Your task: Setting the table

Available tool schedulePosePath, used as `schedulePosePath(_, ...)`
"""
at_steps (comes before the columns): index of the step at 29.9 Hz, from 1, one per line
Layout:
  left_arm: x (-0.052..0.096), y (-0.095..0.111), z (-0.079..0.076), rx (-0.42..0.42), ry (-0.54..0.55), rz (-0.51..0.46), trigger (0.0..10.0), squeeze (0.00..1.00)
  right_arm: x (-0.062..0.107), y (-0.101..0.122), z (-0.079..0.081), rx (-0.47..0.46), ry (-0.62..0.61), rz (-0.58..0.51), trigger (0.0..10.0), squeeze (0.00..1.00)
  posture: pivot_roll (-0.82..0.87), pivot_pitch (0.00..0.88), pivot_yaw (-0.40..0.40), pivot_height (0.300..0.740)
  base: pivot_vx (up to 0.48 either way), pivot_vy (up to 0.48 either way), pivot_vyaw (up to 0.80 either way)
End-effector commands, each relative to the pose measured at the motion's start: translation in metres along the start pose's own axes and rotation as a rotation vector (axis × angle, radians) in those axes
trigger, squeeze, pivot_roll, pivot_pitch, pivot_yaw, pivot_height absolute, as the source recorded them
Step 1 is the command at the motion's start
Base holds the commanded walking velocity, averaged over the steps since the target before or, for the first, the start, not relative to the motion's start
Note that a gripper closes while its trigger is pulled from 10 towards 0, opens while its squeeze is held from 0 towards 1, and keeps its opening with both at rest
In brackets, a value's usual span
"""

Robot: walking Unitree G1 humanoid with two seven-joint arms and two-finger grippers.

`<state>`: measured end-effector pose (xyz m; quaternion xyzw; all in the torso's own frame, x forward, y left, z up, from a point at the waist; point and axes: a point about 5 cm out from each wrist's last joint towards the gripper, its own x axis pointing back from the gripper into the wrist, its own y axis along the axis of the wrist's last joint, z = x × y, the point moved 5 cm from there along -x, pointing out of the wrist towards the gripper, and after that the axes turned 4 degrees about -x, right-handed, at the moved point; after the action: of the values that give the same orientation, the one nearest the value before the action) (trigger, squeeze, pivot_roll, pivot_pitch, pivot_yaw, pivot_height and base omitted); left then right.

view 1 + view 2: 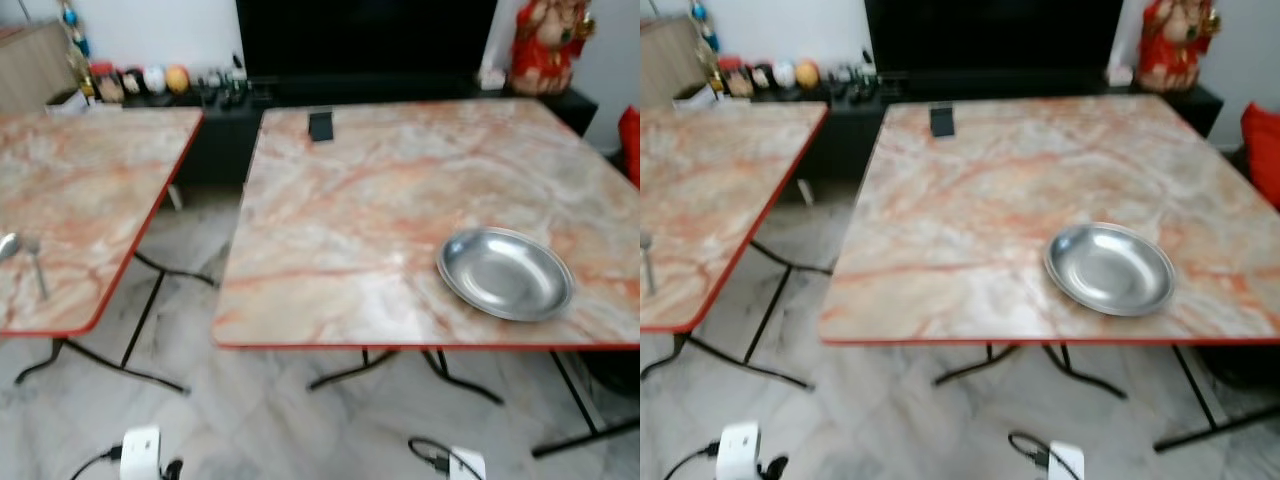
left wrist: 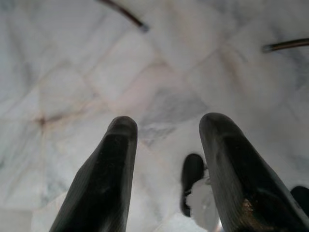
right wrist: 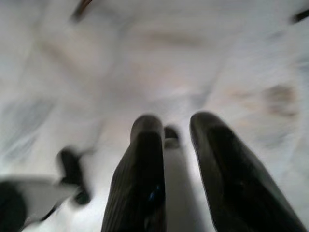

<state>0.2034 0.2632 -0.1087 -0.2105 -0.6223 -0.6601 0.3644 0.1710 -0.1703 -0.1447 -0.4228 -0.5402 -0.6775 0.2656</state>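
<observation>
Marbled folding surface with a red edge and thin black legs stands before the robot, and on it, near the middle of the front edge, lies a shallow steel plate, upright and holding nothing. A small dark object, too blurred to identify, sits at the far edge of the same surface; no writing on it can be read. A second marbled surface of the same pattern stands to the left, separated from the first by a gap through which the pale marble floor shows. Near its front edge lies a spoon, with another piece of cutlery just beside it, probably a fork.

Behind both surfaces runs a low black cabinet carrying a row of small round ornaments and, farther right, a red and gold figurine. A large black screen rises above the cabinet. No brand or label is legible anywhere.

Left hand hangs low over the floor, its two black fingers set well apart with nothing between them. Right hand likewise points at the floor, blurred, its fingers parted by a narrower gap and holding nothing. The white tops of both arms appear at the lower edge of the head views, the left arm and the right arm, each with a black cable.
</observation>
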Motion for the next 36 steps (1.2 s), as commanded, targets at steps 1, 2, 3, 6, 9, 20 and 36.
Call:
schedulePosePath(1, 0.0011, -0.0064, 0.003, 0.014, 0.009, 0.026, 10.0, 0.0, 0.0001, -0.0004, 0.0024, -0.003, 0.006, 0.001, 10.0, 0.0, -0.03, 0.0, 0.031, 0.74, 0.0, 0.409, 0.0)
schedulePosePath(2, 0.0011, -0.0065, 0.0029, 0.014, 0.009, 0.027, 10.0, 0.0, 0.0, -0.0003, 0.0024, -0.003, 0.006, 0.001, 10.0, 0.0, -0.03, 0.0, 0.03, 0.74, 0.0, 0.409, 0.0)
schedulePosePath(3, 0.0011, -0.0066, 0.0028, 0.016, 0.009, 0.027, 10.0, 0.0, 0.0, -0.0002, 0.0024, -0.002, 0.006, 0.0, 10.0, 0.0, -0.03, 0.0, 0.03, 0.74, 0.0, 0.409, 0.0)
schedulePosePath(6, 0.0013, -0.0075, 0.0026, 0.018, 0.009, 0.029, 10.0, 0.0, -0.0001, 0.0001, 0.0023, 0.001, 0.007, 0.0, 10.0, 0.0, -0.03, 0.0, 0.028, 0.74, 0.0, 0.41, 0.0)
schedulePosePath(9, 0.0016, -0.0086, 0.0029, 0.021, 0.01, 0.031, 10.0, 0.0, -0.0001, 0.0003, 0.0024, 0.003, 0.008, 0.0, 10.0, 0.0, -0.03, 0.0, 0.027, 0.74, 0.0, 0.407, 0.0)
schedulePosePath(20, 0.0024, -0.0115, 0.0028, 0.032, 0.016, 0.037, 10.0, 0.0, -0.0004, 0.0019, 0.0032, 0.048, 0.022, -0.001, 10.0, 0.0, -0.02, 0.0, 0.016, 0.74, 0.0, 0.41, 0.1)
schedulePosePath(36, 0.0021, -0.0099, 0.0019, 0.032, 0.015, 0.031, 10.0, 0.0, -0.0003, 0.0004, 0.0038, 0.032, 0.025, 0.008, 10.0, 0.0, -0.02, 0.0, 0.019, 0.74, 0.0, 0.409, 0.28)
